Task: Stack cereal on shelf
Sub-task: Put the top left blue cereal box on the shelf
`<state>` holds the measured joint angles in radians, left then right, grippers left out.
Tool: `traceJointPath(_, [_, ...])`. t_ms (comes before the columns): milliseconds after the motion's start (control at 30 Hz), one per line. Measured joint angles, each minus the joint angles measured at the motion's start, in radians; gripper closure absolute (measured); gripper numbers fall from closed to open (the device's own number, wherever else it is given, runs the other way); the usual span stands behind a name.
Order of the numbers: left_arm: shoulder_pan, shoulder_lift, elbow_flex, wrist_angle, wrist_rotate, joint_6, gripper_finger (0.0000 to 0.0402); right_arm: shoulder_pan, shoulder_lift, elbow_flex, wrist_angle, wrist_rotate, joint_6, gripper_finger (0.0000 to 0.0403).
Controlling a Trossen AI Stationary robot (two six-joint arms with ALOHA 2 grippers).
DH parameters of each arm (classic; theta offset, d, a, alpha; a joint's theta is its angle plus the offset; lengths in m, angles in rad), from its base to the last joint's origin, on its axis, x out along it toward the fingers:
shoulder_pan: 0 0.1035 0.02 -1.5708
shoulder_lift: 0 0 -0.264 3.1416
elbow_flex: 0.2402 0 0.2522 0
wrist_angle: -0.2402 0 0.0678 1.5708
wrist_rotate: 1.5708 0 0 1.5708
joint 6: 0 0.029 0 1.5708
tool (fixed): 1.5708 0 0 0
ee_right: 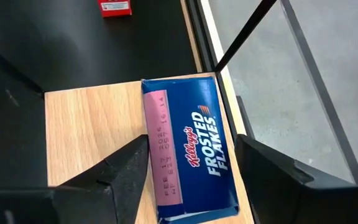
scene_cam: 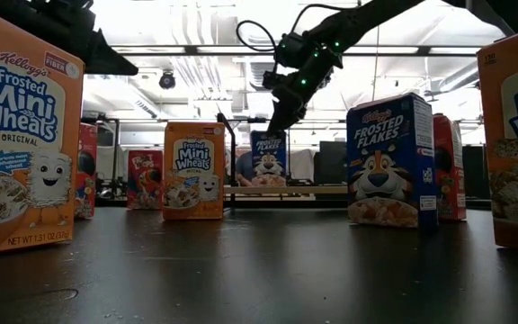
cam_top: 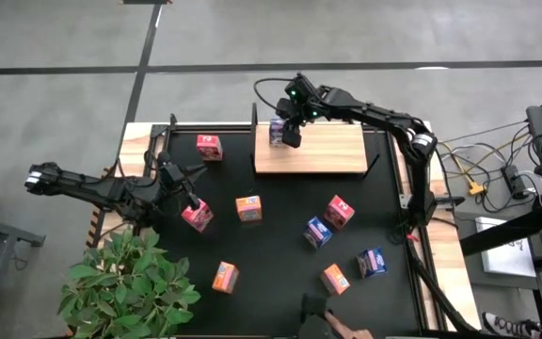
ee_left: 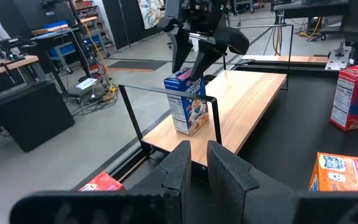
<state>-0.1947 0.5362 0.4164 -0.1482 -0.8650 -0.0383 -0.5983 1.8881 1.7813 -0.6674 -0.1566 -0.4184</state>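
While jaws stand apart over blue cereal box | shelf holds it alone

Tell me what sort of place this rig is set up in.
Probably a robotics lab or workshop: a concrete floor, workbenches with gear beyond the table, loose cables beside it, and cereal boxes staged as props.
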Motion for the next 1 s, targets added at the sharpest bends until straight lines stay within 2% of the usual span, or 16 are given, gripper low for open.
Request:
traceJointPath(233, [0.0,0.0,0.011,-0.001,0.0,0.002,0.0366,0.005,-0.061,0.031,-0.056,0.0,0.064,0.0157])
traceJointPath(433, [0.0,0.001,0.015,0.0,0.02,-0.007,0.0366,0.033,-0.135,0.094,-0.19,-0.001,0.136,0.0184])
traceJointPath(567, [0.0,0.002,0.015,-0.001,0.021,-0.021,0.0366,0.038,-0.174,0.075,-0.249,-0.001,0.181,0.0229])
traceJointPath(733, [0.0,0.001,0.015,-0.001,0.021,-0.019,0.0366,0.028,-0.179,-0.036,-0.258,0.004,0.222,0.0308])
traceJointPath(800, [0.0,0.001,0.014,-0.001,0.021,-0.019,0.0366,0.028,-0.177,-0.092,-0.22,0.061,0.217,0.0339])
traceJointPath(900, [0.0,0.006,0.014,-0.001,0.021,-0.019,0.0366,0.027,-0.177,-0.174,-0.157,0.204,0.199,0.0377])
traceJointPath(1000, [0.0,0.006,0.014,-0.002,0.02,-0.019,0.0366,0.016,-0.175,-0.234,-0.047,0.227,0.191,0.0391])
